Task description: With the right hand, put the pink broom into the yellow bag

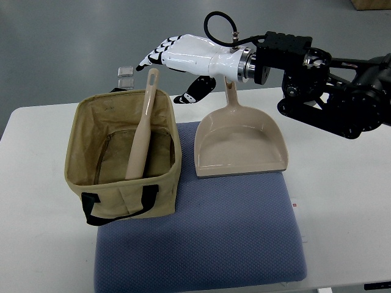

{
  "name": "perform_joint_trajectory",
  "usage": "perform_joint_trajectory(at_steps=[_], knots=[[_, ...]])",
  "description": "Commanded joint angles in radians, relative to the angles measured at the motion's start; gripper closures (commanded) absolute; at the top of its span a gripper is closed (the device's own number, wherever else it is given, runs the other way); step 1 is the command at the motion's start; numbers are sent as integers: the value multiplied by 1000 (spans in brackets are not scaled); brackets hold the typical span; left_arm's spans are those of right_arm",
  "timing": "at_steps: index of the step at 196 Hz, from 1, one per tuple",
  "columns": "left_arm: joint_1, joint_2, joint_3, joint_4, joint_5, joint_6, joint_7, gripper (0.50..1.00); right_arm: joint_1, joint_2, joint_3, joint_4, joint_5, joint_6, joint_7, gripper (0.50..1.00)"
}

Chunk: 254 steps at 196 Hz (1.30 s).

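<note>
Pink broom (142, 131), pale beige-pink with a long flat handle, stands tilted inside the open tan fabric bag (122, 157), handle leaning on the far rim. Right hand (178, 60) hovers above, fingers spread, holding nothing. Matching dustpan (239, 142) lies beside the bag on the blue mat (201, 235).

White table (342, 201) against grey floor (73, 43), evenly lit

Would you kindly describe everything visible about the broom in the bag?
The broom is pale pinkish-beige, plastic-looking, a slim handle widening toward its lower part. It stands tilted inside the open tan fabric bag, handle tip poking above the far rim. Its lower end is hidden. The right hand hovers above, not touching it.
</note>
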Motion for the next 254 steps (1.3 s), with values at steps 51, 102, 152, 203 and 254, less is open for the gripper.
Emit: perform_joint_trajectory(at_steps=[51,102,152,203,254], knots=[[0,0,0,0,0,0,0,500,-174,-72,377,-1,45,165,-8,646],[0,0,0,0,0,0,0,500,-398,-69,742,-58,301,308,-87,646],[0,0,0,0,0,0,0,500,-518,-64,820,-172,706,288,-105,648],[0,0,0,0,0,0,0,500,-544,-46,819,-330,1036,242,-102,646],[0,0,0,0,0,0,0,500,-598,6,819,-442,1168,251,-93,615]])
